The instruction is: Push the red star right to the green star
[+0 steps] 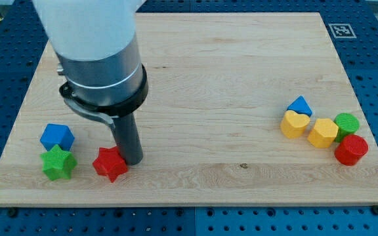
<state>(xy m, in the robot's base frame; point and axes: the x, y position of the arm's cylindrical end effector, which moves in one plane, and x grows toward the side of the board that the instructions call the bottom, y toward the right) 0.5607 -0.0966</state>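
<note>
My tip (132,159) stands upright, touching the red star's (109,164) right side.

The arm is showing as a broad white cylindrical housing (87,26), smooth and glossy, filling the view's upper left. Below it a band of brushed grey metal (100,65) is catching soft highlights, with a thin bright line running round its lower part. A black collar (107,101) is ringing the base of that band, with a small clamp-like lug jutting toward the view's left. From the collar a straight dark grey rod (126,134) is descending, matte and round in section, ending in the tip (133,160), blunt and flat-cut.
</note>
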